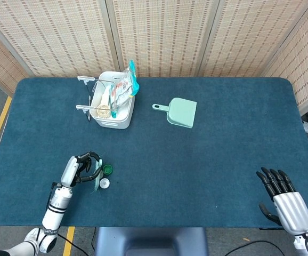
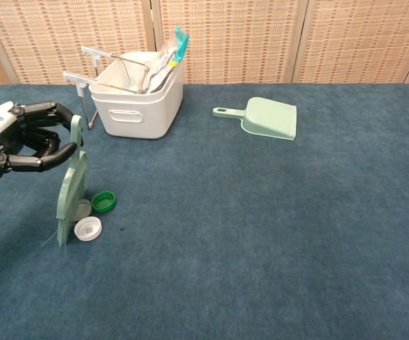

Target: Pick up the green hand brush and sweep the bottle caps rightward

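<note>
**Green hand brush held upright beside three bottle caps, near-left of table**

White plastic bin (image 2: 135,106), far left-centre of the blue table (image 2: 275,234): holds a clear packet with teal edge (image 2: 170,53) standing above the rim, a round tan bristled item (image 1: 103,111) seen only from the head view, and a wire-handled utensil (image 2: 84,78) projecting over the left rim. Remaining contents crowded together, not identifiable.

Pale green dustpan (image 2: 268,117): lying flat to the right of the bin, well apart from it, handle pointing left.

Left hand (image 2: 27,138): fingers wrapped around the handle top of the green hand brush (image 2: 71,188). Wrist cut off by the left frame edge in the chest view; forearm visible from the head view.

Green hand brush: pale green, flat, broadening downward, standing near-upright with bristles down on the cloth; a few stray bristles splayed at the base.

Bottle caps: grey cap (image 2: 83,210) partly hidden behind the brush blade; white cap (image 2: 88,228) just beside the brush base; green cap (image 2: 103,201) just right of the grey one.

Right hand (image 1: 282,200): near-right corner, head view only, dark fingers extended and apart, grasping nothing; lower part cut off by the frame.
</note>
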Robot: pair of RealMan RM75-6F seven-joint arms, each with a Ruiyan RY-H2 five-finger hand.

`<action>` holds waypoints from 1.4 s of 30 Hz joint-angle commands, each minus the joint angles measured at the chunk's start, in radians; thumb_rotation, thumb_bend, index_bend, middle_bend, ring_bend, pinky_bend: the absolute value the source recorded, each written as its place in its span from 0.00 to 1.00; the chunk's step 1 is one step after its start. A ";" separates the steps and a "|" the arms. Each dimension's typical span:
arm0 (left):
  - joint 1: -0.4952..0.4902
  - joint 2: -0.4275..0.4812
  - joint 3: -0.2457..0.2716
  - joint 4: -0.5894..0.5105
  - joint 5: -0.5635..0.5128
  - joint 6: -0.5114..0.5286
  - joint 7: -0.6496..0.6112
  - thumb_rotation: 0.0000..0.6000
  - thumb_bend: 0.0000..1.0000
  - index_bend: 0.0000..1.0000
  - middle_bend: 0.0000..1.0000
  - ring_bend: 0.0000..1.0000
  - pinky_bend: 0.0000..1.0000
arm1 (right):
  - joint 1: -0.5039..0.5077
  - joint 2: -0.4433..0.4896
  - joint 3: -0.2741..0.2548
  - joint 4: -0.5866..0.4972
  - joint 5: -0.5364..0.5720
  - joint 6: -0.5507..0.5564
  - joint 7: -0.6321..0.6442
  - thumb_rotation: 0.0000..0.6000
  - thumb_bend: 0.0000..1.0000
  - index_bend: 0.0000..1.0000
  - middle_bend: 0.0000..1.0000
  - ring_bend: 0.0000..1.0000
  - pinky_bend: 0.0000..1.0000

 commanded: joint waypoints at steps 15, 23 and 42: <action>-0.071 -0.058 0.033 -0.092 0.064 -0.011 0.019 1.00 0.68 0.79 0.91 0.78 1.00 | -0.003 0.014 0.002 0.004 -0.006 0.018 0.038 1.00 0.27 0.00 0.01 0.00 0.00; -0.108 -0.053 0.005 -0.180 0.089 0.038 0.057 1.00 0.68 0.79 0.91 0.78 1.00 | 0.002 0.015 0.000 0.004 -0.006 0.007 0.041 1.00 0.27 0.00 0.01 0.00 0.00; -0.049 0.055 0.030 -0.155 0.027 -0.020 0.044 1.00 0.68 0.79 0.91 0.78 1.00 | -0.007 0.017 -0.009 0.000 -0.031 0.025 0.037 1.00 0.27 0.00 0.01 0.00 0.00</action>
